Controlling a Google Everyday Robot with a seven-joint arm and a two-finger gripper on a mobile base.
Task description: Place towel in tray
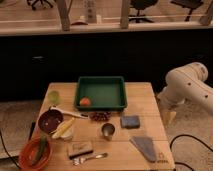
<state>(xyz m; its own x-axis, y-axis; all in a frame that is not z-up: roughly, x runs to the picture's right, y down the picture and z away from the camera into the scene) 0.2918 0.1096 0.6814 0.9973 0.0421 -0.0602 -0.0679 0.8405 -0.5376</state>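
Observation:
The towel (145,148) is a grey-blue folded cloth lying flat near the table's front right corner. The green tray (101,105) stands at the back middle of the table, with an orange fruit (85,102) in its front left corner. My gripper (168,117) hangs from the white arm (187,85) at the table's right edge, pointing down. It is behind and to the right of the towel, and to the right of the tray. It holds nothing that I can see.
A blue sponge (130,121), a metal cup (107,130) and dark grapes (100,116) lie between towel and tray. A dark bowl (50,120), a banana (62,128), an orange bowl (35,152), a fork (90,158) and a green cup (53,96) fill the left side.

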